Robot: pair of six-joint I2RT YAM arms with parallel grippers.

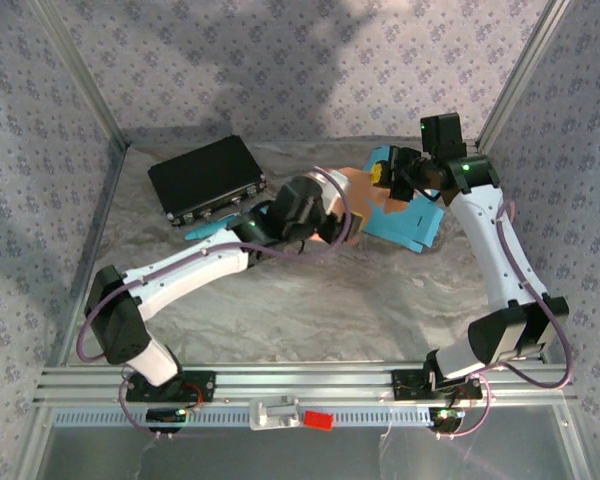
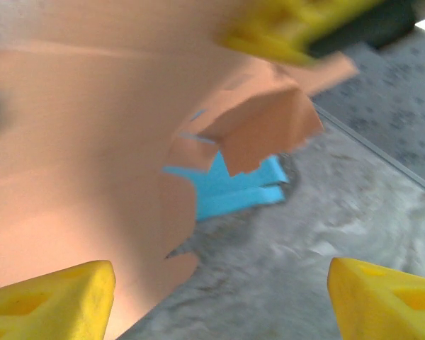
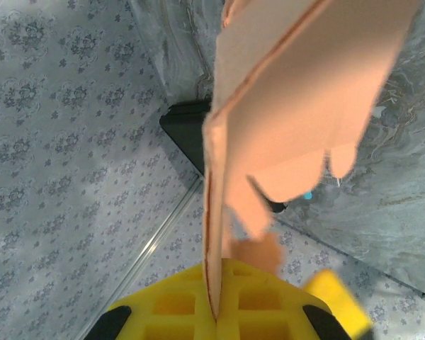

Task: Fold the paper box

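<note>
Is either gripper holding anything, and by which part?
The right gripper pinches the paper box by one panel's edge. The left gripper is open, holding nothing.

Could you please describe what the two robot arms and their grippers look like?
The left arm and right arm have white shells with black joints, looping purple cables and small green lights. The left gripper and right gripper carry yellow plastic fingers with moulded cut-outs.

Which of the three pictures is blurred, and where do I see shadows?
Left wrist view: the paper box is smeared, its edges soft; right wrist view: the box edge is fairly sharp, the yellow fingers near the lens slightly soft; top view: sharp, with broad dark shadows on the back wall.
</note>
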